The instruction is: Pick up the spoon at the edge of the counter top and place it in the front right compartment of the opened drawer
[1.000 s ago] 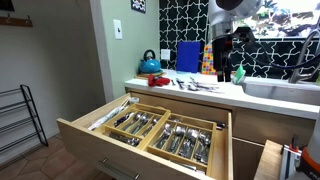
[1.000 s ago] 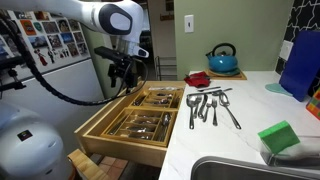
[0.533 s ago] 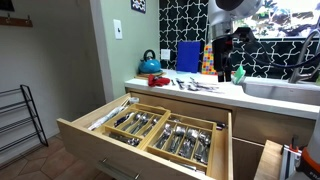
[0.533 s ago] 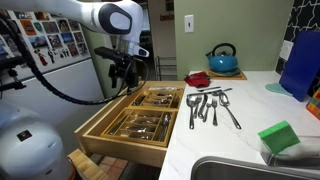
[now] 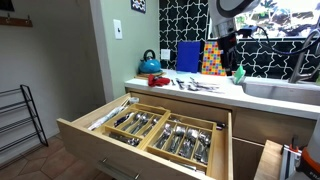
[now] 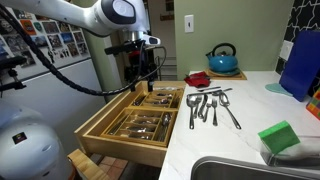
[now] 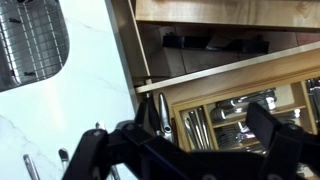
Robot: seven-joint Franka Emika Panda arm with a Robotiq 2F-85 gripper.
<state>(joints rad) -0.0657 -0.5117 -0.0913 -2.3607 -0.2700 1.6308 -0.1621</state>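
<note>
The open drawer (image 5: 100,150) (image 6: 125,150) holds two wooden cutlery trays full of silver cutlery. A small row of cutlery lies on the white counter top (image 6: 250,120) (image 5: 215,92). The spoon (image 6: 191,108) is the piece nearest the counter's edge. In an exterior view the row (image 5: 196,84) is too small to pick out the spoon. My gripper (image 6: 143,66) (image 5: 226,52) hangs above the drawer's far end, beside the counter. In the wrist view my gripper (image 7: 210,130) is open and empty, with the trays (image 7: 230,75) showing between the fingers.
A teal kettle (image 6: 222,58) (image 5: 150,63), a red item (image 6: 198,78) and a blue board (image 6: 300,65) (image 5: 188,57) stand at the counter's back. A green sponge (image 6: 280,137) lies by the sink (image 6: 240,170) (image 7: 30,40). A fridge (image 6: 50,50) stands beyond the drawer.
My gripper has risen a little and moved over the drawer toward the counter, and its wrist has turned. The cutlery and drawer have not moved.
</note>
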